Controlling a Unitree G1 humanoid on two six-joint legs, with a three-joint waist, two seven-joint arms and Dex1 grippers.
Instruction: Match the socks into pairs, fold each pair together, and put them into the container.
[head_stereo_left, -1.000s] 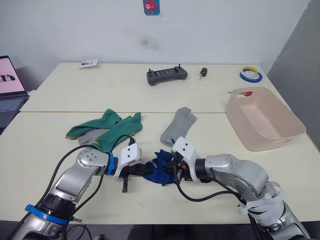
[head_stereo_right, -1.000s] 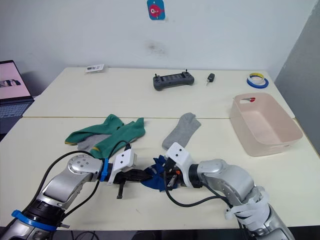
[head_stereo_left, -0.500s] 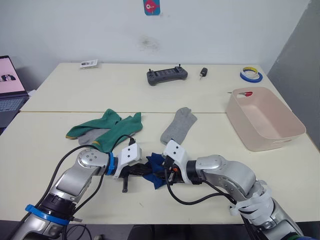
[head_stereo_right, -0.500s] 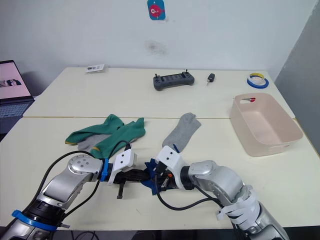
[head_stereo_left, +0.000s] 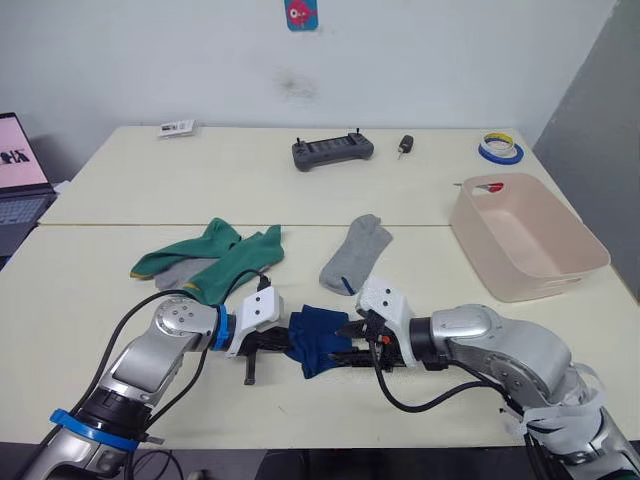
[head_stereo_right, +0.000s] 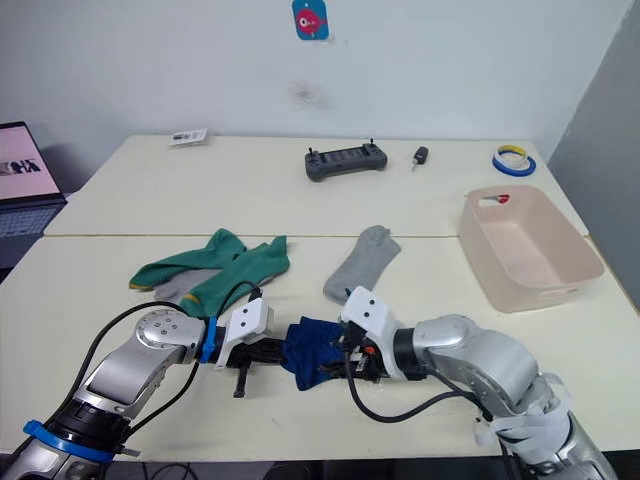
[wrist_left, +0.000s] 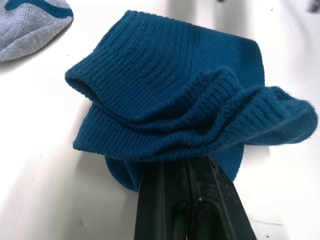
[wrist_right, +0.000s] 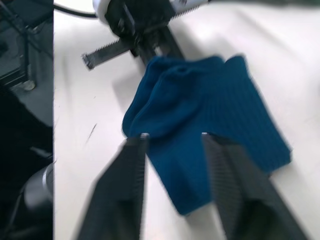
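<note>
Dark blue socks (head_stereo_left: 315, 338): ribbed, rumpled, folded together.

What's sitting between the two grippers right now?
The dark blue socks, bunched on the table. In the eye views they lie between the left gripper and the right gripper; the left fingers pinch their edge.

No legible writing on the sock-sorting table

No word, brand or number could be read anywhere: the small white printed card (head_stereo_left: 177, 127) at the far left of the cream table (head_stereo_left: 120, 180) carried dark marks too small to make out, the blue-and-pink sticker (head_stereo_left: 300, 13) on the white wall showed a picture but no readable text, and the open laptop's pink screen (head_stereo_left: 18, 152) at the left edge bore only tiny dark shapes.
</note>
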